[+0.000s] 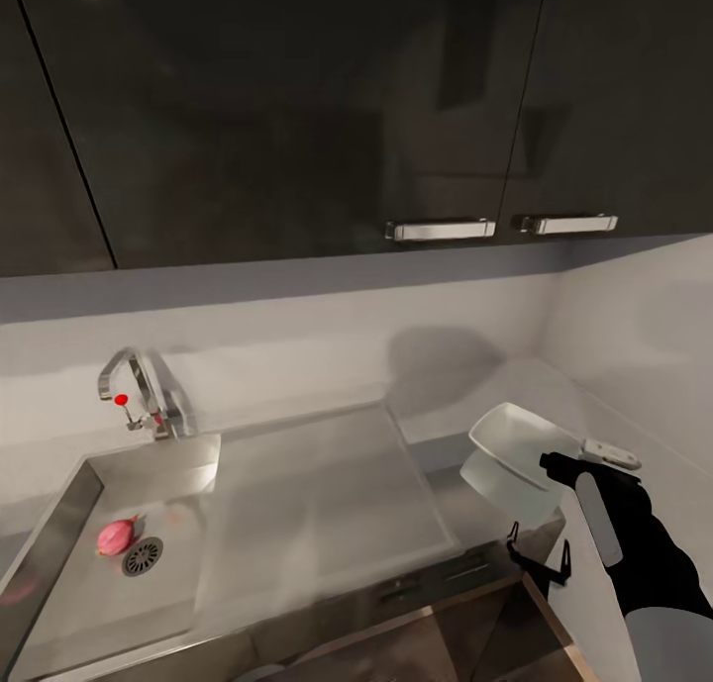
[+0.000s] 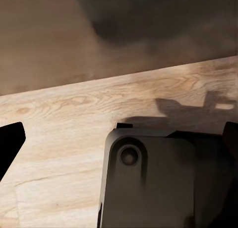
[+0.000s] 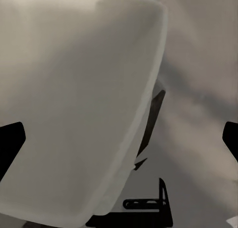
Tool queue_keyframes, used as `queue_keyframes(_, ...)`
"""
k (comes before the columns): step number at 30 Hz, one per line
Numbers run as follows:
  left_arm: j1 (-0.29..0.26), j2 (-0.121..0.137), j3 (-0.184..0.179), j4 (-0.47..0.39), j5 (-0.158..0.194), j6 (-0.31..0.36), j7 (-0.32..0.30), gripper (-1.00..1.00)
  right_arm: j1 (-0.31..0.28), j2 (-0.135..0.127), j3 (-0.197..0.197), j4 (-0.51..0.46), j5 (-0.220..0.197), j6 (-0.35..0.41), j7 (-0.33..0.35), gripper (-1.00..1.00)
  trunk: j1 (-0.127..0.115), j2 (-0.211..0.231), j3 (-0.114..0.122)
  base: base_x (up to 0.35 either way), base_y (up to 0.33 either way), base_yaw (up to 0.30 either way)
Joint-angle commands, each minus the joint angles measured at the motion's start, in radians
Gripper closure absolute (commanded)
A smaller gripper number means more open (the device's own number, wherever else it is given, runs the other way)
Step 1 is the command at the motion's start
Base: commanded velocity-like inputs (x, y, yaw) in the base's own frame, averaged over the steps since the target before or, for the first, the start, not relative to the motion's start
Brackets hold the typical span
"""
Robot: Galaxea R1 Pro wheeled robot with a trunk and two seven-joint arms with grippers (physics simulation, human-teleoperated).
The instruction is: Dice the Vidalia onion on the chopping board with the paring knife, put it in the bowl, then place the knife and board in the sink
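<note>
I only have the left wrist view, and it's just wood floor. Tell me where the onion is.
Observer: The Vidalia onion lies in the sink, beside the drain.
Operator: Now locate the bowl.
Observer: The bowl sits on the countertop, right of the sink.
Operator: Report the right tool.
Observer: The right tool is open, close to the bowl and facing it, holding nothing.

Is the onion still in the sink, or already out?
In the sink: the Vidalia onion lies on the floor of the sink, right beside the round drain.
</note>
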Motion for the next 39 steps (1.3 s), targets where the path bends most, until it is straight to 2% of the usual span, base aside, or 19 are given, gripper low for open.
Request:
queue_keyframes(1,0.0,-0.001,0.002,-0.001,0.0,-0.002,-0.001,-1.0,-0.001,0.0,0.001,-0.001,-0.011,0.003,-0.008,-1.0,0.001,-0.002,-0.004,0.0,0.0,0.0)
queue_keyframes(39,0.0,-0.001,0.002,0.0,0.0,-0.002,-0.001,-1.0,-0.001,0.0,0.001,-0.001,-0.011,0.003,-0.008,-1.0,0.001,-0.002,-0.063,0.0,0.0,0.0)
